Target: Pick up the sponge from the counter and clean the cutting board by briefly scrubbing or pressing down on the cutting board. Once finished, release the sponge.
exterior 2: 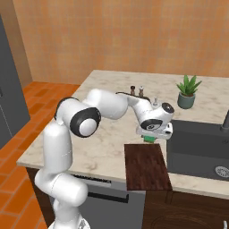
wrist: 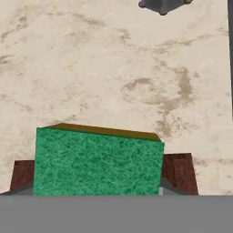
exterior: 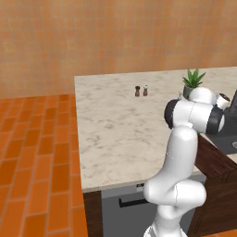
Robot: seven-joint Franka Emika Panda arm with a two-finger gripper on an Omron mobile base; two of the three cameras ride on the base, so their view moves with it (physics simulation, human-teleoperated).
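the beige-white marbled stone counter with grey veining [exterior 2: 103, 147] sits over dark cabinets beside an orange brick floor [exterior: 32, 152]. on it lie a flat dark reddish-brown wooden cutting board [exterior 2: 147, 172] at the near edge, two small brown and pale shakers [exterior 2: 137, 91] standing close together farther back, and a green spiky plant in a grey-green pot [exterior 2: 187, 92]. a dark sink basin [exterior 2: 197, 150] is set into it just beside the board.

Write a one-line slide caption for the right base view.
White arm holds the green sponge in its fingers just above the far edge of the cutting board, beside the sink.
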